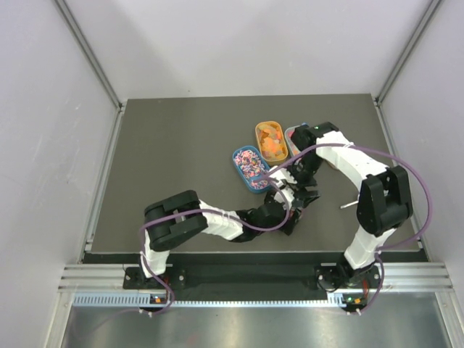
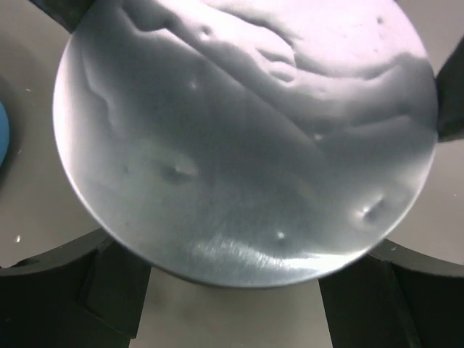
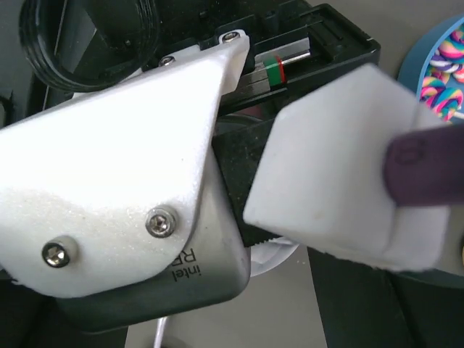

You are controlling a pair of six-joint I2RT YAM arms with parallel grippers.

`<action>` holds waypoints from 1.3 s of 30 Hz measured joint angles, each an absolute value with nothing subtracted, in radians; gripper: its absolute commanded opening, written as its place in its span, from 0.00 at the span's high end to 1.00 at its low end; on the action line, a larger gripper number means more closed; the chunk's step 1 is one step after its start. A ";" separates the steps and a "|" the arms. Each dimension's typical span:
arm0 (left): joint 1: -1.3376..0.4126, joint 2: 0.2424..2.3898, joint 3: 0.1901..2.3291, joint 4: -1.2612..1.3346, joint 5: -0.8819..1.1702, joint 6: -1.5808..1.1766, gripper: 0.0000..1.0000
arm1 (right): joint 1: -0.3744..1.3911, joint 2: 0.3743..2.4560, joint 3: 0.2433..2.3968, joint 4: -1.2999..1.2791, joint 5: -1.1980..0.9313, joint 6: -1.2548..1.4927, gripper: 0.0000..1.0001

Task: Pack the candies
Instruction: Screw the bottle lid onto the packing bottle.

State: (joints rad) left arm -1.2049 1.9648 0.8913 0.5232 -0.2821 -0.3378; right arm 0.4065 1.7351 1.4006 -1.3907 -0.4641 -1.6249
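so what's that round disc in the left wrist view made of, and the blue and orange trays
The round disc: silvery, semi-glossy, with dents, wrinkles and a brushed glare streak, so thin foil or frosted plastic film; which one is unclear. The blue tray and orange tray: likely moulded plastic, going by the even saturated colour and smooth thin rims.

The table (image 1: 181, 145) is dark grey. Near its middle, the candies (image 1: 251, 167) in the blue tray (image 1: 234, 158) are speckled pink, white and purple, and some are swirled pink, blue and yellow. Those in the orange tray (image 1: 257, 134) beside it are orange and red. My left arm (image 1: 221, 226) and right arm (image 1: 346, 154) are white and black, with purple cables (image 1: 426, 199). The round lid (image 2: 246, 138) is cloudy, silvery grey.
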 measured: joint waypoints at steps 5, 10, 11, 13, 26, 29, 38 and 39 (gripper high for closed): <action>-1.178 1.991 1.056 0.276 -0.244 -0.329 1.00 | 0.376 1.727 1.388 -1.369 -0.479 -1.632 0.34; -1.142 2.014 1.178 0.075 -0.165 -0.258 1.00 | 0.334 1.704 1.359 -1.324 -0.505 -1.613 0.34; -1.139 2.014 1.186 0.052 -0.155 -0.248 1.00 | 0.328 1.700 1.352 -1.316 -0.514 -1.605 0.34; -1.136 2.000 1.181 0.035 -0.146 -0.239 1.00 | 0.326 1.692 1.341 -1.302 -0.523 -1.589 0.34; -1.141 1.974 1.133 0.020 -0.188 -0.293 1.00 | 0.359 1.685 1.343 -1.256 -0.459 -1.489 0.43; -1.141 1.972 1.126 0.029 -0.189 -0.305 0.80 | 0.367 1.684 1.340 -1.246 -0.447 -1.457 0.44; -1.137 1.776 0.943 0.017 -0.065 -0.297 0.01 | 0.392 1.677 1.322 -1.219 -0.470 -1.376 0.44; -1.137 1.737 0.910 -0.004 -0.047 -0.298 0.01 | 0.397 1.678 1.322 -1.219 -0.473 -1.375 0.44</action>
State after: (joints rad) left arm -1.1366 1.7374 0.9104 -0.0040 -0.0475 -0.2977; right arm 0.3973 1.6779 1.3224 -1.2190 -0.4732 -1.3750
